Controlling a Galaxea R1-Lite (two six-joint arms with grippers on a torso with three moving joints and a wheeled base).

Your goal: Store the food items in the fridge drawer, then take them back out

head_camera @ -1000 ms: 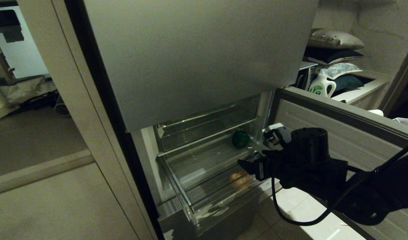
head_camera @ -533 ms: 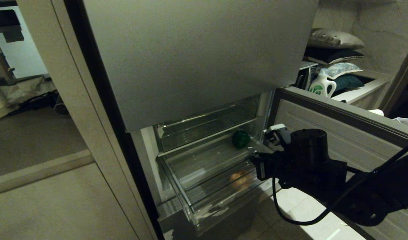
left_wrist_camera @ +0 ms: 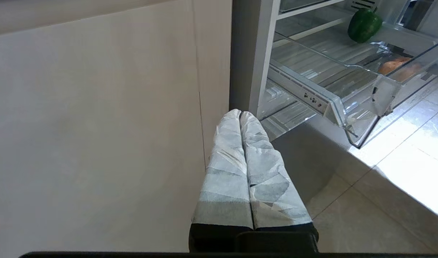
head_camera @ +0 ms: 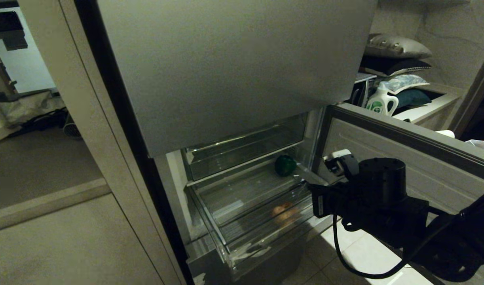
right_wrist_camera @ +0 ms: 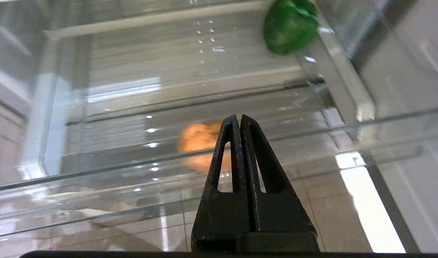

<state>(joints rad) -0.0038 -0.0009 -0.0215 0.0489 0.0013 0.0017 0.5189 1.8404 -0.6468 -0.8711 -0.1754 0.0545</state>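
Note:
The fridge drawer (head_camera: pixel 210 222) stands pulled out, clear with a ribbed floor. Both food items lie in it. The dark green one (head_camera: pixel 285 165) is at the back right corner and the tan one (head_camera: pixel 284 213) is near the front right. My right gripper (head_camera: pixel 310 189) hovers just outside the drawer's right front corner, shut and empty. In the right wrist view its black fingertips (right_wrist_camera: pixel 239 116) point at the tan item (right_wrist_camera: pixel 199 138) through the clear front wall (right_wrist_camera: pixel 97 172), with the green one (right_wrist_camera: pixel 289 25) further back. My left gripper (left_wrist_camera: pixel 240 113) is parked low beside the fridge, shut.
The lower fridge door (head_camera: pixel 404 150) swings open on the right, close behind my right arm. The grey upper door (head_camera: pixel 234 71) overhangs the drawer. A smaller clear bin (head_camera: pixel 245 148) sits above it. A detergent jug (head_camera: pixel 381 102) stands far right. Cabinet panels flank the left.
My right gripper closed its fingers and drew back to the right, away from above the tan item. Both food items stayed in place.

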